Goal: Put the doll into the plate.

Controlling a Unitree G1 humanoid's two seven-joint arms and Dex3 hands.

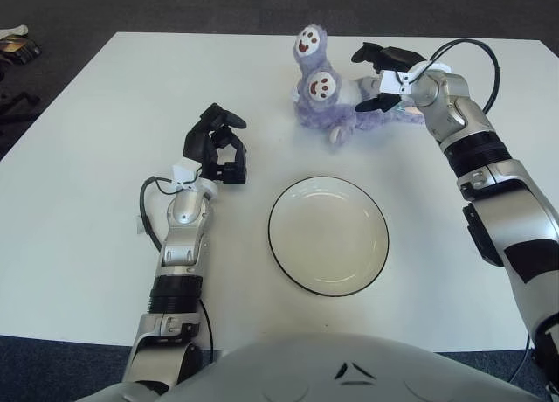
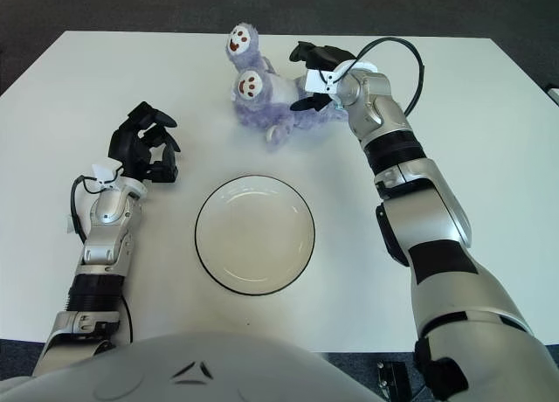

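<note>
Left eye view: the right hand is at the far side of the tabletop, directly against the right flank of the doll. Its fingers are spread around the plush body, one above and one below; whether they press into the doll cannot be told. The doll, a purple plush with two smiling faces, lies on the tabletop to the left of this hand. The plate, white with a dark rim, sits nearer the robot than the right hand, well apart from the doll. The left hand shows to the left of the plate, fingers curled, holding nothing

Right eye view: the right hand touches the doll on its right side, fingers parted. The plate holds nothing
</note>
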